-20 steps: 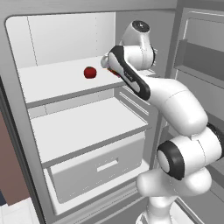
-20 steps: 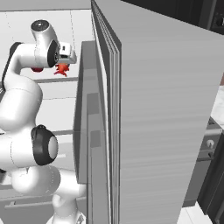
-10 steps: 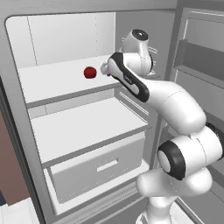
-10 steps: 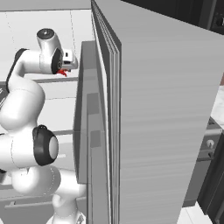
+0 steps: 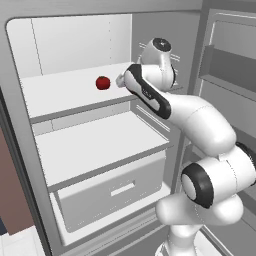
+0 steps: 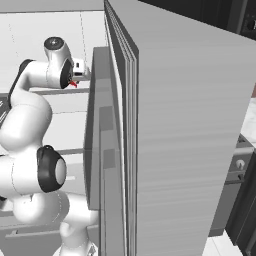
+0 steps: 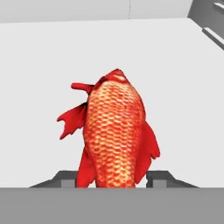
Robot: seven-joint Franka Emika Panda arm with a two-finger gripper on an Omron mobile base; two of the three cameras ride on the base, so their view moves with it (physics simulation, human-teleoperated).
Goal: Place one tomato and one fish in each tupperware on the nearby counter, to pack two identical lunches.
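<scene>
Just one fish (image 7: 114, 133) visible, orange-red, scaly, fins spread, lying on the white top fridge shelf (image 5: 60, 92) between the gripper (image 7: 114, 178) fingers (image 7: 65, 180). Fingers sit close on both sides of its tail end; contact is cut off by the frame edge, so can't tell if it's gripped. One tomato (image 5: 103, 83), small glossy red ball, same shelf, left of the hand. Fridge door (image 6: 165, 125) blocks most of the right base view; a sliver of fish (image 6: 73, 83) shows.

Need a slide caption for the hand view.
Gripper closing around the orange-red fish on the white fridge shelf.
</scene>
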